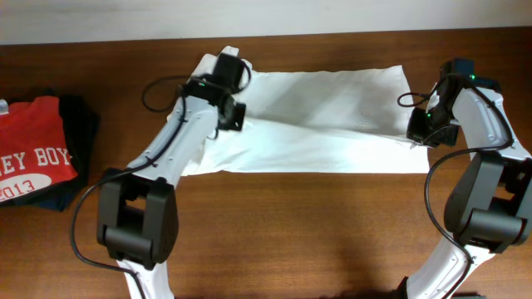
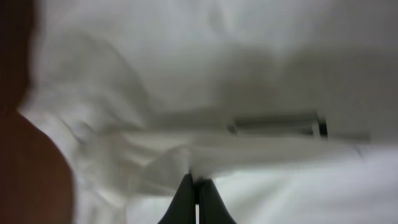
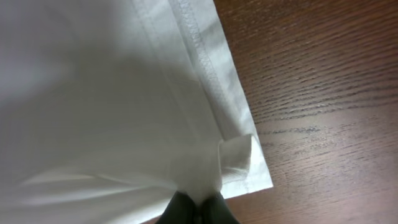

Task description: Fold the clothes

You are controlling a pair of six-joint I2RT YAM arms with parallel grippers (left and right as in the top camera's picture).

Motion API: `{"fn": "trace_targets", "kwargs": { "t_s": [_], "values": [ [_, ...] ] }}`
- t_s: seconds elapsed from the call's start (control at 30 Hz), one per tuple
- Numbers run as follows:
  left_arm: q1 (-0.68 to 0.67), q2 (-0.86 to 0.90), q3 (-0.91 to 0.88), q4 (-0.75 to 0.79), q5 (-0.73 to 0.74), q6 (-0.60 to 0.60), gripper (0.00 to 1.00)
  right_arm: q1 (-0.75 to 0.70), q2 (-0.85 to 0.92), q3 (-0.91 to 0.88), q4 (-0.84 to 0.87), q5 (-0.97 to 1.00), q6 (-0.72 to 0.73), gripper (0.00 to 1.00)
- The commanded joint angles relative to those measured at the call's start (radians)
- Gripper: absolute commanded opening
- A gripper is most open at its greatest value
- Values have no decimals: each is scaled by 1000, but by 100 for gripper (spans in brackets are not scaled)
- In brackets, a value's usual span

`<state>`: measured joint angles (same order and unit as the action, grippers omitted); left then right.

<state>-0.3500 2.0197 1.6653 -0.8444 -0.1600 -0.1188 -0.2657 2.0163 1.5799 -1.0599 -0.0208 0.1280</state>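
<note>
The white T-shirt (image 1: 316,124) lies spread across the far middle of the wooden table, folded over into a wide band. My left gripper (image 1: 229,112) is shut on its cloth at the left end; the left wrist view shows the black fingertips (image 2: 198,183) pinching a white fold (image 2: 249,149). My right gripper (image 1: 418,129) is shut on the cloth at the right end; the right wrist view shows the fingertips (image 3: 198,202) gripping bunched cloth next to the stitched hem corner (image 3: 242,155). The printed mark is visible in the left wrist view.
A red T-shirt with white lettering (image 1: 29,154) lies on dark navy folded garments (image 1: 79,124) at the table's left edge. Bare wooden table (image 1: 316,232) extends in front of the shirt. A pale wall runs behind the table.
</note>
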Motion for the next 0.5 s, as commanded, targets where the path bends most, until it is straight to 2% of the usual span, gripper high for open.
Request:
{"fn": "trace_targets", "kwargs": {
  "t_s": [0.0,0.03,0.07,0.1,0.13,0.2,0.37,0.47],
  "values": [
    [13,11,13,98,-31,16,0,5,-12,6,8,5,0,4],
    [13,24,13,126,-27,16,14,5,-12,6,9,5,0,5],
    [13,31,13,128,-28,16,36,5,-12,6,8,5,0,5],
    [13,39,13,125,-28,16,54,5,-12,6,7,5,0,5],
    [14,39,13,114,-29,16,68,5,-12,6,7,5,0,5],
    [26,39,13,97,-33,16,73,5,-12,6,10,5,0,5],
    [63,39,13,-84,-31,-26,73,5,-12,6,26,5,0,5],
    [80,39,11,-122,-30,-55,73,5,-12,6,28,5,0,5]
  ]
}}
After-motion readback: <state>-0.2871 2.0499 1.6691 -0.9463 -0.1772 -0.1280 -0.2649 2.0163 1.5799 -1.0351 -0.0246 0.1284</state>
